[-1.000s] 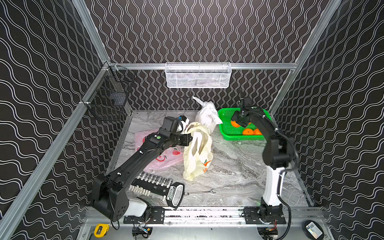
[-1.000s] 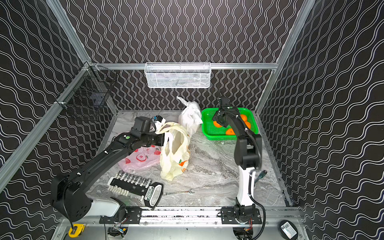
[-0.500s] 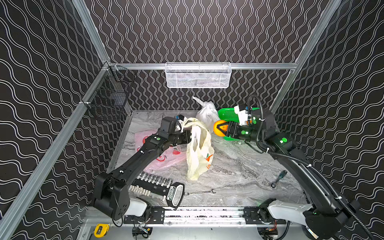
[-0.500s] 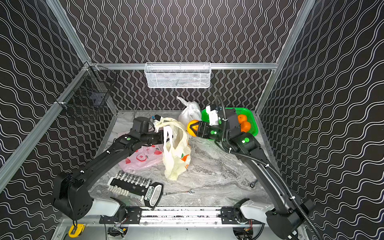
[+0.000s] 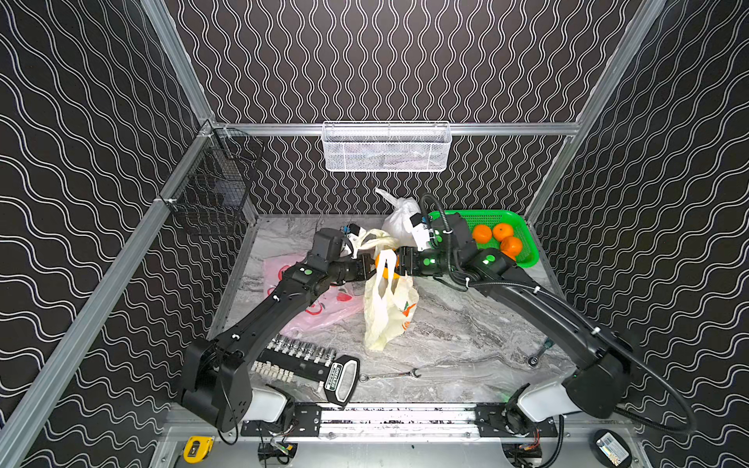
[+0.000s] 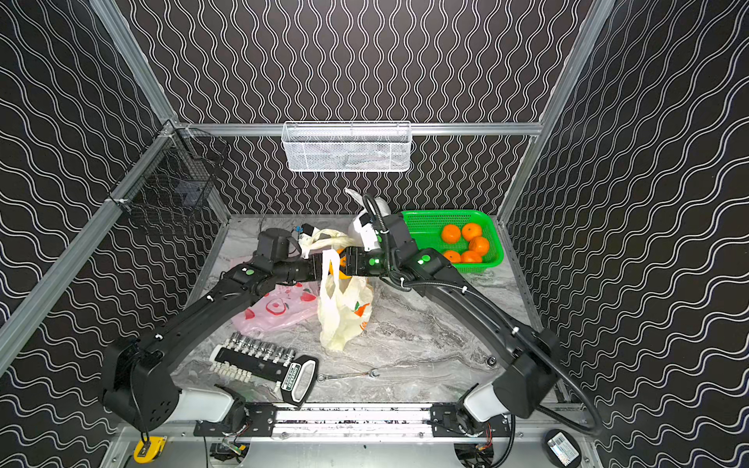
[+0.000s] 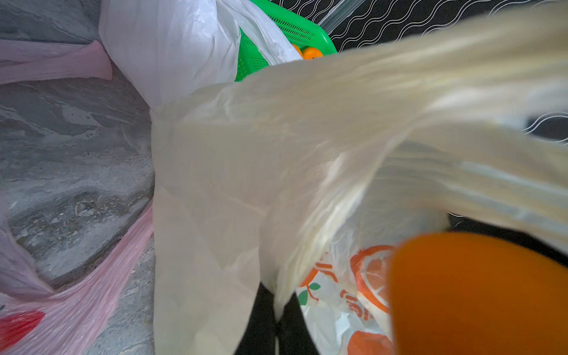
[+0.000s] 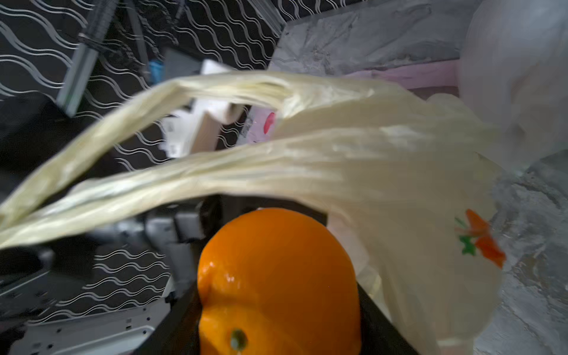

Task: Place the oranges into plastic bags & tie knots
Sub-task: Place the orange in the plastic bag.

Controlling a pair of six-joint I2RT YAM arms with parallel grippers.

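Our left gripper [image 5: 368, 270] is pinched together on the upper edge of the translucent yellowish plastic bag with orange print [image 5: 387, 316], holding it up. Our right gripper [image 5: 394, 265], jaws well apart, clamps a round bright-orange fruit [image 8: 276, 270] just above that bag's mouth.

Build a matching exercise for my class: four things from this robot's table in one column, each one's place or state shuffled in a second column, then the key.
Things
A. yellowish bag
B. pink bag
C. white bag
D. green basket

Places or states
1. holds loose oranges
2. lies flat on the table
3. hangs by a handle from the left end effector
4. stands at the back, beside the green basket

Pairs: A-3, B-2, C-4, D-1
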